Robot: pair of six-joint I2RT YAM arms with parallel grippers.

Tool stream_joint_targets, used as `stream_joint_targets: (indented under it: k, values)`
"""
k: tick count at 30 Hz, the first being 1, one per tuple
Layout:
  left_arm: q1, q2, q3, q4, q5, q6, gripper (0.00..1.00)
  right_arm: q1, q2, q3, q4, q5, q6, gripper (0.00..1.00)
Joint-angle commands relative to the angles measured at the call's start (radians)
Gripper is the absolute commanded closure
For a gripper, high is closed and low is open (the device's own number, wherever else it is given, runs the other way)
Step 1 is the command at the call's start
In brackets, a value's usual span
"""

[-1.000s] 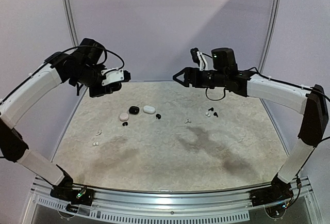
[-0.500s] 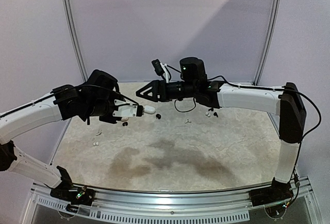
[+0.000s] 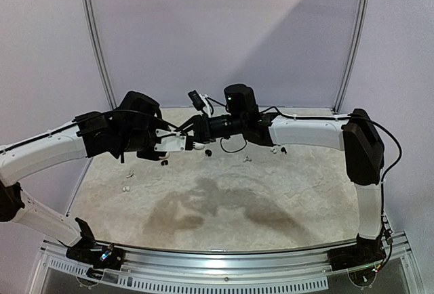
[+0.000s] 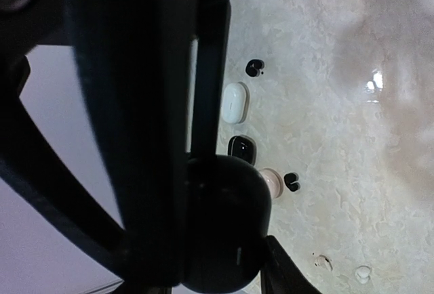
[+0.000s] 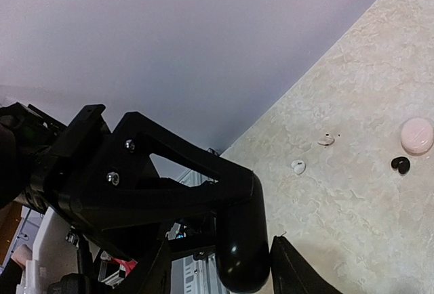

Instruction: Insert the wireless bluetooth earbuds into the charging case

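Observation:
A glossy black charging case [image 4: 227,219] hangs in the air above the table, and my left gripper [image 4: 217,243] is shut on it. My right gripper [image 5: 220,270] has come in from the right and straddles the same case [image 5: 241,253], still open, with a gap on its left side. In the top view both grippers meet at the centre back [image 3: 190,141]. Earbuds lie loose on the table: black ones [image 4: 254,68] [image 4: 291,181] and white ones [image 4: 323,261] [image 5: 298,166].
A white oval case [image 4: 234,102], a small glossy black case [image 4: 242,148] and a pale round case [image 4: 271,182] lie below the grippers. More earbuds sit at the left [image 3: 125,188] and right [image 3: 274,150] of the marbled tabletop [image 3: 271,206].
Both arms swung inward and met over the table's back centre. The right gripper's jaws have narrowed around the black case that the left gripper holds.

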Motion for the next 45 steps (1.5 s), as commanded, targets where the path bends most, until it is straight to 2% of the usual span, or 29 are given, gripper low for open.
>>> stream_joint_targets:
  k: [1, 4, 6, 9, 12, 15, 17, 18, 20, 21, 22, 25, 28, 31, 34, 36, 37, 38, 40, 43, 45]
  values:
    - [-0.018, 0.019, 0.029, 0.04, 0.008, -0.032, 1.0, 0.017, 0.032, 0.035, 0.013, -0.062, 0.003, 0.49]
    - [-0.017, 0.019, 0.027, 0.046, 0.008, -0.039, 1.0, 0.021, 0.037, 0.037, 0.001, -0.062, 0.0, 0.51]
    - [-0.018, 0.019, 0.021, 0.048, 0.009, -0.043, 1.0, 0.021, 0.041, 0.04, 0.0, -0.064, -0.001, 0.58]
    - [-0.018, 0.016, 0.016, 0.057, 0.009, -0.049, 1.0, 0.022, 0.046, 0.047, -0.008, -0.065, -0.002, 0.75]
    - [-0.018, 0.014, 0.021, 0.054, 0.006, -0.055, 1.0, 0.022, 0.051, 0.054, -0.019, -0.068, -0.009, 0.82]
    - [-0.018, 0.013, 0.025, 0.051, 0.006, -0.067, 1.0, 0.021, 0.053, 0.059, -0.025, -0.072, -0.013, 0.95]
    - [-0.018, 0.014, 0.026, 0.04, 0.015, -0.084, 1.0, 0.021, 0.052, 0.06, -0.031, -0.074, -0.015, 1.0]
    - [-0.018, 0.014, 0.028, 0.028, 0.025, -0.097, 0.84, 0.019, 0.049, 0.061, -0.043, -0.074, -0.023, 1.0]
    - [-0.018, 0.016, 0.036, -0.017, 0.054, -0.13, 0.29, 0.01, 0.038, 0.054, -0.086, -0.037, -0.045, 1.0]
    - [-0.018, 0.017, 0.043, -0.04, 0.07, -0.159, 0.09, 0.001, 0.032, 0.045, -0.105, -0.014, -0.061, 1.0]
    - [-0.018, 0.021, 0.052, -0.065, 0.085, -0.186, 0.02, -0.012, 0.02, 0.026, -0.117, 0.008, -0.067, 1.0]
    - [-0.014, 0.051, 0.106, -0.145, 0.127, -0.283, 0.01, -0.065, -0.017, -0.058, -0.064, 0.04, -0.041, 1.0]
    - [0.015, 0.13, 0.236, -0.292, 0.165, -0.38, 0.01, -0.129, -0.046, -0.141, -0.009, 0.064, 0.024, 1.0]
    - [0.105, 0.322, 0.496, -0.571, 0.207, -0.527, 0.01, -0.192, -0.091, -0.212, -0.027, 0.127, 0.036, 1.0]
    - [0.266, 0.565, 0.828, -0.85, 0.304, -0.756, 0.13, -0.251, -0.139, -0.275, -0.074, 0.205, 0.023, 1.0]
    - [0.372, 0.685, 0.972, -0.95, 0.412, -0.876, 0.2, -0.28, -0.164, -0.307, -0.096, 0.238, 0.018, 1.0]
    - [0.402, 0.694, 0.964, -0.926, 0.446, -0.88, 0.21, -0.29, -0.173, -0.318, -0.108, 0.255, 0.013, 1.0]
    - [0.418, 0.687, 0.917, -0.875, 0.423, -0.888, 0.21, -0.295, -0.183, -0.323, -0.129, 0.273, 0.005, 1.0]
    - [0.448, 0.682, 0.807, -0.767, 0.477, -0.934, 0.21, -0.296, -0.199, -0.323, -0.177, 0.307, -0.026, 1.0]
    - [0.465, 0.721, 0.688, -0.661, 0.567, -1.063, 0.21, -0.296, -0.209, -0.33, -0.206, 0.34, -0.047, 1.0]
    - [0.465, 0.748, 0.614, -0.605, 0.57, -1.157, 0.21, -0.297, -0.208, -0.332, -0.212, 0.35, -0.039, 1.0]
